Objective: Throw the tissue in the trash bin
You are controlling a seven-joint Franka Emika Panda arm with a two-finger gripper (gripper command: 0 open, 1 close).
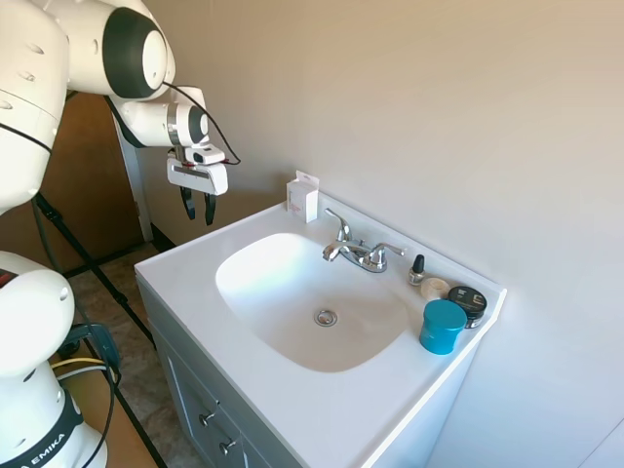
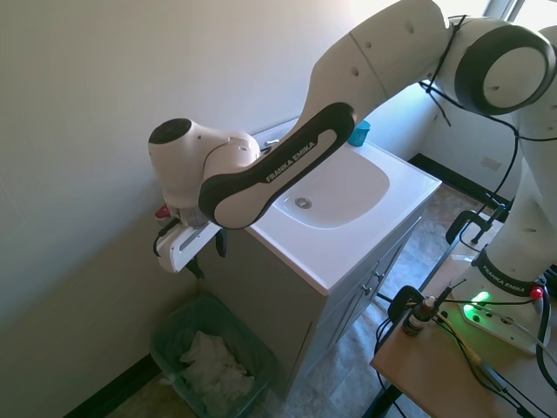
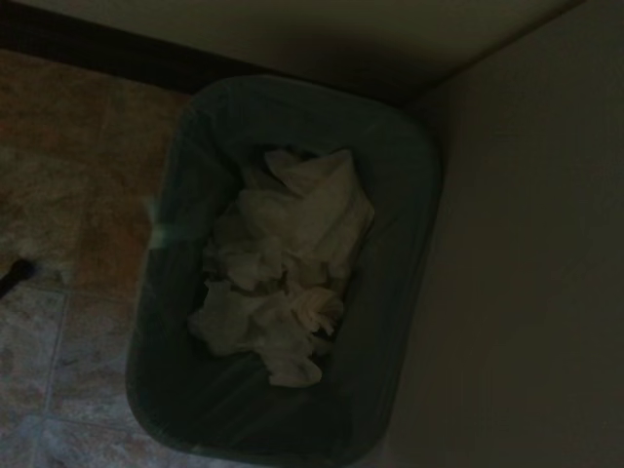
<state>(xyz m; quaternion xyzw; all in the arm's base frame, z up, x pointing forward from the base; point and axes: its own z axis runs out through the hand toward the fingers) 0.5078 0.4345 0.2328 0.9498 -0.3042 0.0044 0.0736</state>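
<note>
Open air above the trash bin (image 2: 170, 335) — vanity (image 2: 287, 305) wall just beside it.

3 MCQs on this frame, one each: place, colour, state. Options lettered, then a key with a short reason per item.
1. Where does the trash bin stand?
A. on the floor beside the vanity, below the gripper
B. inside the sink basin
C. on the counter by the faucet

2. What colour is the lidded jar at the sink's corner?
A. red
B. yellow
C. teal blue

3. What state is the gripper in?
A. shut on a tissue
B. open, holding nothing
C. shut on the faucet

Key:
1 A, the second exterior view shows it by the cabinet.
2 C, seen in the first exterior view.
3 B, fingers apart and bare; crumpled white tissue lies in the bin.
</note>
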